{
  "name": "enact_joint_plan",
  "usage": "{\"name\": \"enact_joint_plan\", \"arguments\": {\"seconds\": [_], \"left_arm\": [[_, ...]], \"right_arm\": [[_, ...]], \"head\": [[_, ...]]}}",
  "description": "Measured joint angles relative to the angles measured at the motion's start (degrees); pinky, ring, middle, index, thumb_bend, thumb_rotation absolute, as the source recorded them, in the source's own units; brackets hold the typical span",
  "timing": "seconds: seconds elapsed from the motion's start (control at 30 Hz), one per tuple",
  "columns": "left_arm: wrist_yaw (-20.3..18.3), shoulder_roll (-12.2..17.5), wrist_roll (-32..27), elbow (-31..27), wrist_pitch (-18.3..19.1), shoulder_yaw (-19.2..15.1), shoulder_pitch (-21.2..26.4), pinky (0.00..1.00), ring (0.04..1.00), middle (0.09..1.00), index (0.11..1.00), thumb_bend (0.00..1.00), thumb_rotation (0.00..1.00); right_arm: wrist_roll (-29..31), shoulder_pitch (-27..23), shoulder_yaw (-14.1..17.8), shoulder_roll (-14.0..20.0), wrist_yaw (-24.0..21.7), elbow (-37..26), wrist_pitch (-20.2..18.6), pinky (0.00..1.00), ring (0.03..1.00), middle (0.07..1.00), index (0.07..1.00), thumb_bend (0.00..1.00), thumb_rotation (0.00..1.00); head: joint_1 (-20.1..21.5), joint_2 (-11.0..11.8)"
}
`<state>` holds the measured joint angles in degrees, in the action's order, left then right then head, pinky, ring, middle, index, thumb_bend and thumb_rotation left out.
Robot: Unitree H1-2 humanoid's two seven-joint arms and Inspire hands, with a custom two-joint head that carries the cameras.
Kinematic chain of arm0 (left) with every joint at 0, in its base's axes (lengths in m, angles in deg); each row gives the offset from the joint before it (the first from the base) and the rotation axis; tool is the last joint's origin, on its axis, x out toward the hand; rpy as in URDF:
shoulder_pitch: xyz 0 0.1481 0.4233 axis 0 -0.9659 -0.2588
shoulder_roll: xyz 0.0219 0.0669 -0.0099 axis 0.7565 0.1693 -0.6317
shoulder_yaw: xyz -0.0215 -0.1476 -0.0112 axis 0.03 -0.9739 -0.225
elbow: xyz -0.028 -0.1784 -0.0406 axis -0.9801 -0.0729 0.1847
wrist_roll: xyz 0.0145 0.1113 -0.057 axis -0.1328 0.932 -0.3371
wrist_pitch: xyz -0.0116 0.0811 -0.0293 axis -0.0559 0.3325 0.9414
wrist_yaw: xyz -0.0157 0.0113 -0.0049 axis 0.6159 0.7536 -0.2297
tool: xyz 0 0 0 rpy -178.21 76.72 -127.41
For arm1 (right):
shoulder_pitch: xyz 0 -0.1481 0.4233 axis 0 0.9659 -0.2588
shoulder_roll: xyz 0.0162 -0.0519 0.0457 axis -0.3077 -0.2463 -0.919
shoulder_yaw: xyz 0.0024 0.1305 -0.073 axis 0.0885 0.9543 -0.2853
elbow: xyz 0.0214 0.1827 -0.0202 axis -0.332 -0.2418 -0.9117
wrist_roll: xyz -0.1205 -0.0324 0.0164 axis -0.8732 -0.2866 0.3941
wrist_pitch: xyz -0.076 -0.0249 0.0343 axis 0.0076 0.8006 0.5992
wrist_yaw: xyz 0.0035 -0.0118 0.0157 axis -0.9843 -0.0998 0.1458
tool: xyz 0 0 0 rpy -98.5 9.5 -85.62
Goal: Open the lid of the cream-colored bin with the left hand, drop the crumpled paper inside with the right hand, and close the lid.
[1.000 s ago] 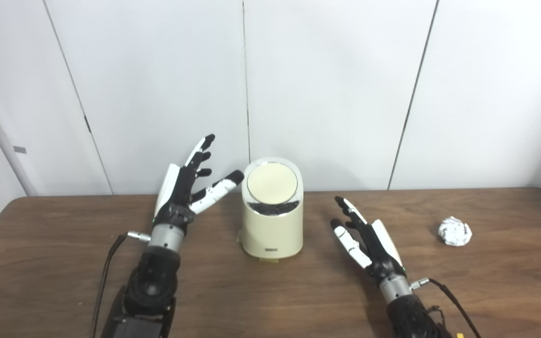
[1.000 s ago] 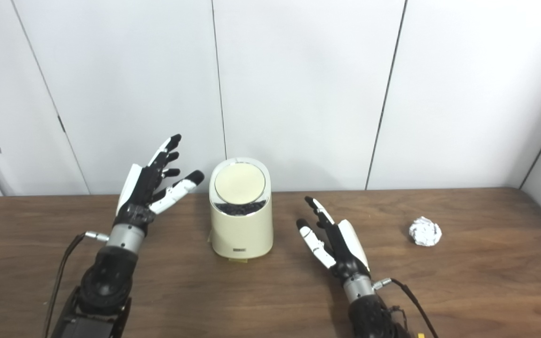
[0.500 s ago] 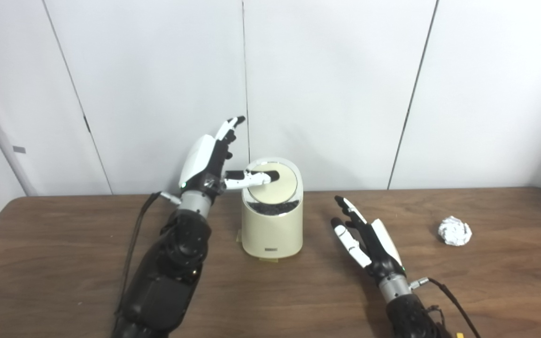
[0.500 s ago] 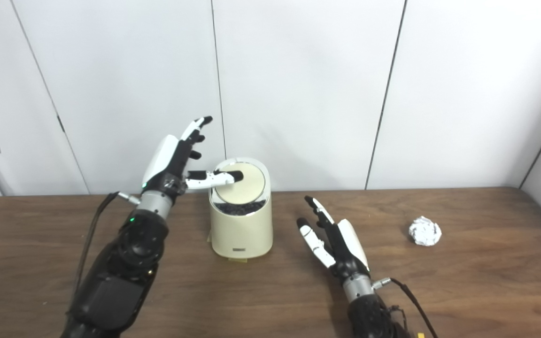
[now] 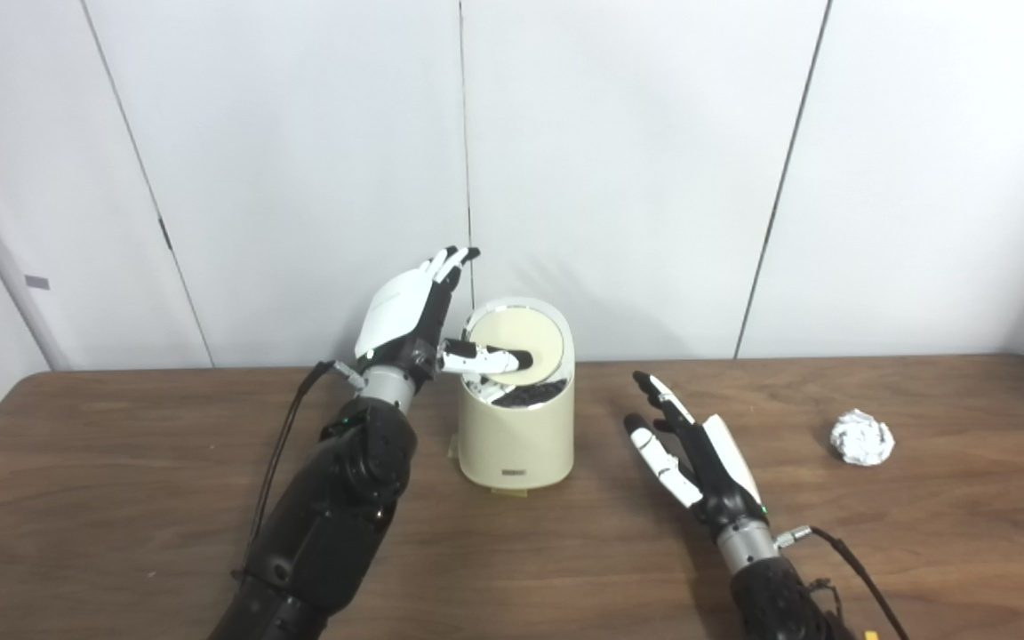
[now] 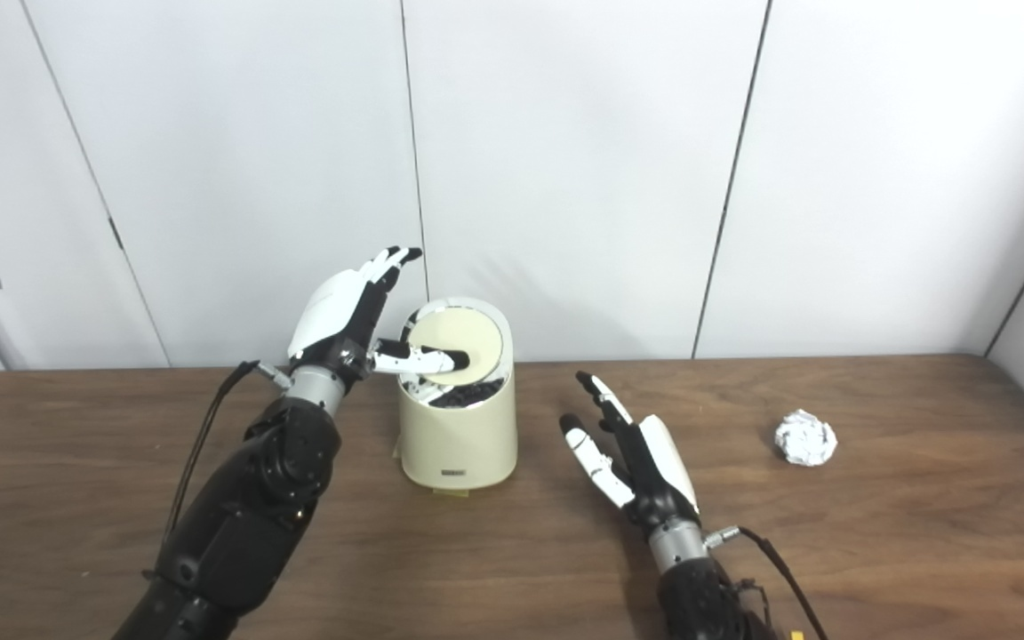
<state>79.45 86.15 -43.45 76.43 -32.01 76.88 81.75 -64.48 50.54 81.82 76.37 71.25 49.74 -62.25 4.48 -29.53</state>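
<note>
right hand [image 5: 694, 449]: open, fingers spread, hovering low near the tabletop's [image 5: 121, 498] front edge, same as before
paper [image 5: 861, 436]: crinkly white ball toward the right edge
bin [image 5: 516, 436]: smooth cream cylinder, mid-tabletop
lid [image 5: 519, 342]: round disc, still shut, dark strip in front
left hand [image 5: 414, 324]: open, thumb pressing the lid

We look down from head height with two cameras set side by side, facing the far wall panels [image 5: 619, 169] across the wooden table [image 5: 103, 480]. Both views share the bin [image 6: 457, 418], both arms and the crumpled paper [image 6: 804, 437], shifted slightly sideways.
</note>
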Motion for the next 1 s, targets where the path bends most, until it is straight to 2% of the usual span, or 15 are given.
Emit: {"name": "enact_joint_plan", "arguments": {"seconds": [0.2, 0.3, 0.37, 0.5, 0.67, 0.8, 0.83, 0.87, 0.9, 0.97, 1.0], "left_arm": [[0.82, 0.75, 3.84, -0.01, 0.0, 1.69, 0.04, 0.93, 0.995, 0.995, 0.979, 1.0, 0.19], [3.38, 3.62, 12.45, 0.08, -0.41, 7.55, 0.92, 0.89, 0.977, 0.978, 0.97, 1.0, 0.21], [5.28, 5.72, 18.39, 0.02, -0.63, 11.36, 2.1, 0.97, 0.996, 0.996, 0.993, 1.0, 0.21], [8.64, 9.19, 29.75, -1.13, -2.45, 17.95, 3.92, 1.0, 1.0, 1.0, 0.999, 1.0, 0.15], [9.41, 9.16, 35.17, -1.96, -2.52, 19.25, 3.81, 0.98, 1.0, 0.991, 0.99, 1.0, 0.18], [8.21, 9.08, 34.91, -2.38, -2.82, 18.32, 3.46, 0.96, 0.992, 0.969, 0.969, 1.0, 0.22], [7.96, 8.85, 34.31, -2.39, -2.92, 17.52, 3.18, 0.95, 0.983, 0.96, 0.96, 1.0, 0.27], [7.78, 8.61, 33.35, -2.4, -3.03, 16.82, 2.83, 0.94, 0.982, 0.958, 0.959, 0.92, 0.44], [7.61, 8.37, 32.86, -2.43, -3.03, 16.11, 2.36, 0.94, 0.979, 0.955, 0.956, 0.8, 0.71], [6.92, 8.13, 32.53, -2.53, -2.84, 15.3, 1.31, 0.95, 0.98, 0.954, 0.952, 0.73, 0.9], [6.53, 8.13, 32.55, -2.59, -2.7, 15.16, 0.77, 0.96, 0.98, 0.949, 0.945, 0.7, 0.96]], "right_arm": [[-0.25, 0.02, -0.01, -0.03, -0.01, -0.04, -0.02, 0.85, 0.927, 0.932, 0.915, 0.17, 0.94], [-0.23, 0.06, 0.0, -0.03, -0.05, -0.07, -0.08, 0.85, 0.929, 0.935, 0.917, 0.16, 0.94], [-0.26, 0.09, -0.02, -0.04, -0.08, -0.08, -0.11, 0.84, 0.925, 0.933, 0.914, 0.16, 0.93], [-0.26, 0.1, -0.01, -0.06, -0.06, -0.09, -0.1, 0.85, 0.925, 0.931, 0.914, 0.16, 0.93], [-0.28, 0.13, -0.01, -0.1, -0.06, -0.1, -0.23, 0.85, 0.924, 0.929, 0.913, 0.15, 0.92], [-0.28, 0.13, -0.03, -0.12, -0.06, -0.1, -0.22, 0.85, 0.925, 0.929, 0.915, 0.15, 0.91], [-0.28, 0.13, -0.03, -0.13, -0.06, -0.1, -0.22, 0.85, 0.925, 0.929, 0.915, 0.15, 0.91], [-0.27, 0.13, -0.04, -0.13, -0.06, -0.1, -0.22, 0.85, 0.925, 0.93, 0.916, 0.15, 0.91], [-0.26, 0.13, -0.03, -0.14, -0.07, -0.11, -0.22, 0.85, 0.925, 0.931, 0.915, 0.16, 0.91], [-0.2, 0.13, -0.01, -0.11, -0.08, -0.15, -0.22, 0.85, 0.925, 0.931, 0.914, 0.16, 0.91], [-0.21, 0.13, -0.02, -0.09, -0.08, -0.15, -0.22, 0.85, 0.924, 0.93, 0.914, 0.16, 0.91]], "head": [[0.0, -0.26], [0.0, -0.26], [0.0, -0.26], [-0.09, -0.26], [-0.09, -0.18], [-0.09, -0.18], [-0.09, -0.35], [-0.09, -0.35], [-0.09, -0.35], [-0.17, -0.35], [-0.18, -0.35]]}}
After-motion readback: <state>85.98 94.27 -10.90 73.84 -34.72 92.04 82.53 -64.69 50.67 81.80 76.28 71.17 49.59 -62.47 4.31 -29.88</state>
